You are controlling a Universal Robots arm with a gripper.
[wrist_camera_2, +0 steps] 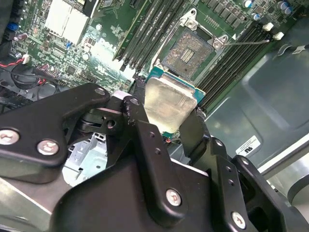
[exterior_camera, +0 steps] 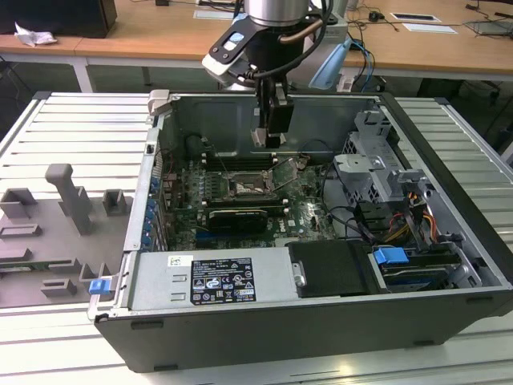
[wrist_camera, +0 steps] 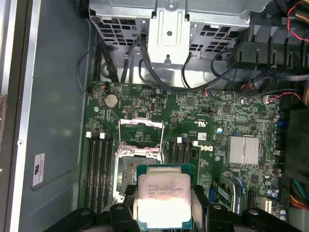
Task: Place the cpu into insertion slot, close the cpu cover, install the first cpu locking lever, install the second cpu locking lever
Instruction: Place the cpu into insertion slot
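Here the claw (wrist_camera_2: 166,110) grips the cpu (wrist_camera_2: 171,96); the first wrist view shows the cpu cover (wrist_camera: 140,122) raised.

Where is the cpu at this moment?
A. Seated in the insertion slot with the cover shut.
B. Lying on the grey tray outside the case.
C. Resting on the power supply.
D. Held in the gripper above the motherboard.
D: in both wrist views the cpu sits clamped in the gripper, off the board, while the insertion slot lies bare with the cpu cover swung open.
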